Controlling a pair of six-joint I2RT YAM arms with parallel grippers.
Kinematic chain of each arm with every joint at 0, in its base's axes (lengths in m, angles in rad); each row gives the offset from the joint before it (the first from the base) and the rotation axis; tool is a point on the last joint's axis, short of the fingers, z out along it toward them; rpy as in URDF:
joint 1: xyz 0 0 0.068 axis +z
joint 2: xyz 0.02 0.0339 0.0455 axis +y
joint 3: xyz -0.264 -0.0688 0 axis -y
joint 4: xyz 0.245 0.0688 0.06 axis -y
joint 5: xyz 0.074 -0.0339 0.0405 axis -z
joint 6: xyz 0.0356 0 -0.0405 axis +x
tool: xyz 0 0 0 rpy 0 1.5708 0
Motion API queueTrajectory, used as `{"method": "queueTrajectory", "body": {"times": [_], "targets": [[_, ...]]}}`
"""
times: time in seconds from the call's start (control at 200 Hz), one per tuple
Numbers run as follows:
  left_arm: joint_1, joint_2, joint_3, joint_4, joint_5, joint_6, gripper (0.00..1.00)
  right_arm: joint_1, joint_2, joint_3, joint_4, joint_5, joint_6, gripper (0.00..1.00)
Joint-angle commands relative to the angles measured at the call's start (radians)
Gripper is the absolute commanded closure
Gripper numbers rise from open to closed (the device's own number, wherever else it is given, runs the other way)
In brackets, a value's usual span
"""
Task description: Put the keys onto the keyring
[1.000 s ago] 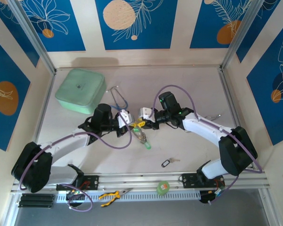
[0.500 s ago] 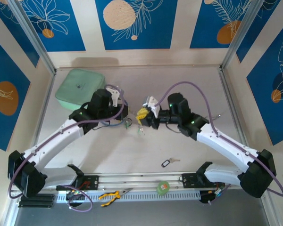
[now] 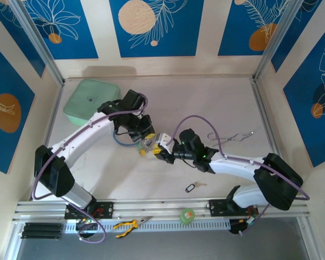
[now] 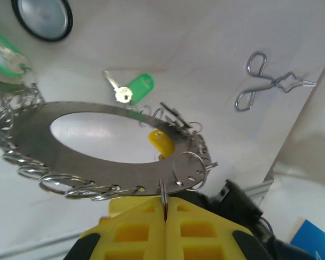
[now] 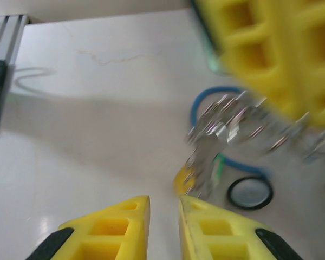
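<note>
Right gripper nearer, keyring just ahead

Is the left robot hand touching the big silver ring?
Touching. In the left wrist view, the left gripper has its yellow fingers pressed shut on a small loop at the near edge of the keyring.

The keyring is a broad, flat silver band fringed with small wire loops. It is held tilted above the tabletop, its rim pinched between the fingers of the left gripper. A green-tagged key shows just past its far rim and a yellow tag through its opening, while a black-tagged key lies alone on the tabletop, nearer and to the right, well apart.
</note>
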Motion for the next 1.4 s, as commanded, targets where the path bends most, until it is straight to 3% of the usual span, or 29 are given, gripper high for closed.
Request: {"method": "queueTrajectory", "body": {"times": [0.0,0.36,0.67,1.396], "targets": [[0.007,-0.016,-0.003,-0.053,0.099,-0.120,1.00,0.002,0.003,-0.014,0.174,0.067,-0.066,0.80],[0.006,-0.023,-0.031,-0.081,0.113,-0.208,1.00,-0.006,-0.040,-0.110,0.223,0.113,-0.265,0.83],[0.006,-0.033,-0.046,-0.078,0.113,-0.231,1.00,0.002,-0.092,-0.125,0.208,0.143,-0.250,0.84],[0.004,-0.063,-0.094,-0.047,0.125,-0.267,1.00,0.042,-0.027,-0.063,0.240,0.171,-0.265,0.80]]}}
